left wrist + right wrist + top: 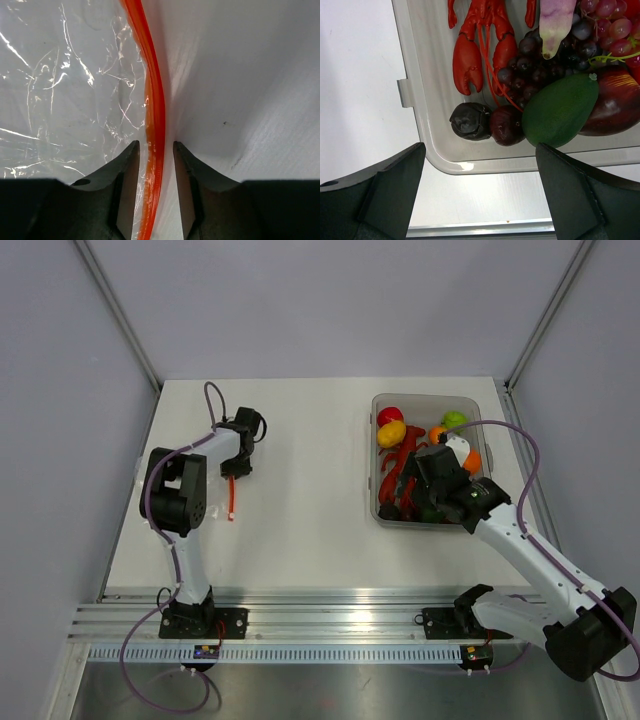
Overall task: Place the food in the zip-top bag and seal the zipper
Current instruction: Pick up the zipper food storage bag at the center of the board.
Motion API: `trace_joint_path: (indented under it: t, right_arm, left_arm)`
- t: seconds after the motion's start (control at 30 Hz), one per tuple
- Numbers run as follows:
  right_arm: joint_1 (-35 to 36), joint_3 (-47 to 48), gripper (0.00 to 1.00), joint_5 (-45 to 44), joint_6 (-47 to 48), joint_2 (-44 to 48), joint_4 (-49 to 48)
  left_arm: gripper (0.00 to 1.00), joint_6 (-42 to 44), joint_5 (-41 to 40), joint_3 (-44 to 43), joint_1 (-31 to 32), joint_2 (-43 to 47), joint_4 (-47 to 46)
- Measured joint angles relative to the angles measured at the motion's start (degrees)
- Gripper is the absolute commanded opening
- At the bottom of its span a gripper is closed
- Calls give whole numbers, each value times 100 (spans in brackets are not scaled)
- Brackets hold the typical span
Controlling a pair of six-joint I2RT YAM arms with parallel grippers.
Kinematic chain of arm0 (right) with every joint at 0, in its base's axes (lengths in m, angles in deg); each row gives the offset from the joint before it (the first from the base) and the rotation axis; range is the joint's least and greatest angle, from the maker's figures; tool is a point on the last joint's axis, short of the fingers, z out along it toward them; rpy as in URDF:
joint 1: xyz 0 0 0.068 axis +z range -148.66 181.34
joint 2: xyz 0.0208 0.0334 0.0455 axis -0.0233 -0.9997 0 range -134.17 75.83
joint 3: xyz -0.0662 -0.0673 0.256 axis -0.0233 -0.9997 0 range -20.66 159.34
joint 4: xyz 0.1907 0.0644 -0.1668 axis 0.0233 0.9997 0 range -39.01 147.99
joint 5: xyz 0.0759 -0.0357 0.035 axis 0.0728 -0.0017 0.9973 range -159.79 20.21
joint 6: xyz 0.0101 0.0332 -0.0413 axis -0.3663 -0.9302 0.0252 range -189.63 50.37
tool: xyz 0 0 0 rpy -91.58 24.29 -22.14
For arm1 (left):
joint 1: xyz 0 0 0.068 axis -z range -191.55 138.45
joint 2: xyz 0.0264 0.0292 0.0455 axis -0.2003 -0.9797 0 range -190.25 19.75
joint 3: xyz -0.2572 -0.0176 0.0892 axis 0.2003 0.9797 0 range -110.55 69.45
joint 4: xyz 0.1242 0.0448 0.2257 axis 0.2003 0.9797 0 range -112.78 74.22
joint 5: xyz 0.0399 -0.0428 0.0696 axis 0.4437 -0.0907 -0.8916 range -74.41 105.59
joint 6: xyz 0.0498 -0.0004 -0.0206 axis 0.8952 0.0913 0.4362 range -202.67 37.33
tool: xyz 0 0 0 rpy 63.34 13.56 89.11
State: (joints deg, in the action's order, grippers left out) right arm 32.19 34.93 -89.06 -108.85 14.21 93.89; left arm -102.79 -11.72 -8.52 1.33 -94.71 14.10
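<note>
Straddles the zipper [154, 100] with slightly parted left tool [155, 144], seemingly to pin it; poises right tool [480, 145], spread wide, over food [560, 107] for picking.

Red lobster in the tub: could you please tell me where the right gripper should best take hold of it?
Probably from above, since the tub walls block the sides: pinch the red lobster's claw nearest the wall across its width, where gaps open on both sides.

zip-top bag [65, 90]: clear crinkled plastic | food [560, 107]: glossy | table [250, 75]: matt white
</note>
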Motion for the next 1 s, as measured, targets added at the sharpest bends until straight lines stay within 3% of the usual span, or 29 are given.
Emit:
trace_joint_path:
  t: [0.2, 0.3, 0.67, 1.0]
  right_arm:
    - [0, 0, 99, 37, -11, 37, 0]
    - [0, 0, 100, 42, -15, 72, 0]
    - [0, 0, 100, 46, -33, 173, 9]
    - [31, 94, 99, 481, -26, -157, -205]
  left_arm:
    - [16, 17, 525, 24, -210, 48, -87]
    - [1, 13, 664, 26, -254, 52, -116]
    - [0, 44, 1272, 129, -205, 264, -70]
    - [0, -136, 2811, 522, 619, 1707, -146]
